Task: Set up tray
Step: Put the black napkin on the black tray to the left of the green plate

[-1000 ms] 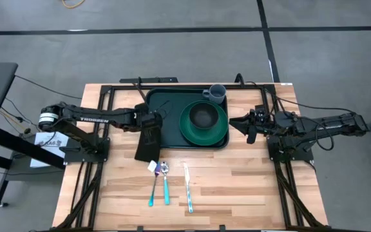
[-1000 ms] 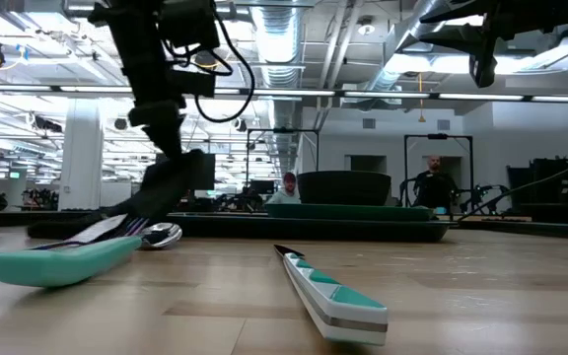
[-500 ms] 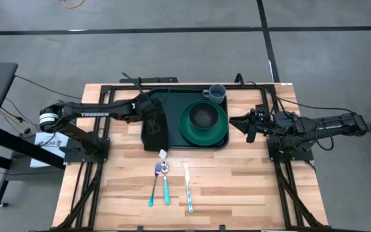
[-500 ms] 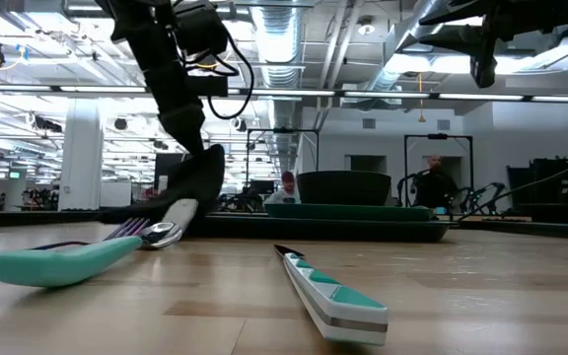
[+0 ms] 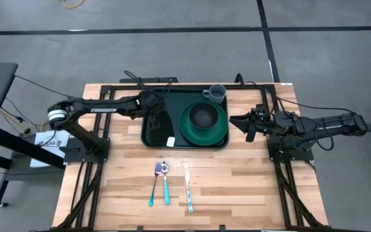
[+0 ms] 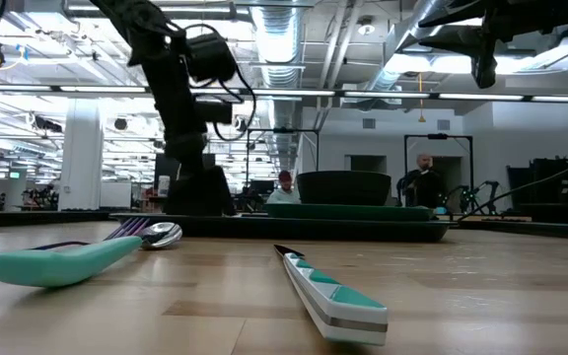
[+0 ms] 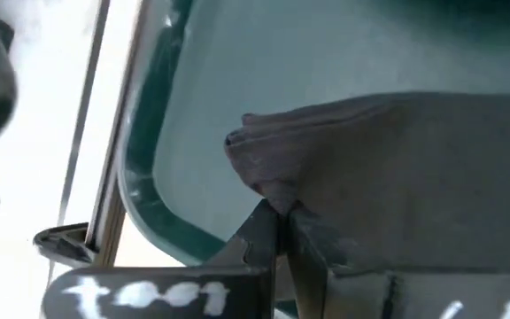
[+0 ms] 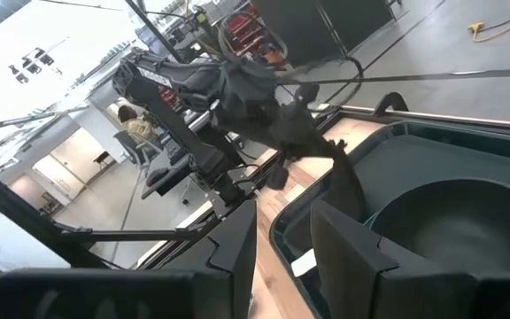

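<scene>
Your left gripper (image 5: 154, 118) is pinching a dark napkin (image 5: 156, 127), hanging it over the tray (image 5: 152, 137) at the table's far middle. Your right gripper (image 5: 234, 120) is waiting beside the tray, fingers slightly open

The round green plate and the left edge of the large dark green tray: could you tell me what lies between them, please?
In the high view, a dark folded cloth with a white tag, held by the left gripper, lies on the tray beside the plate.
</scene>
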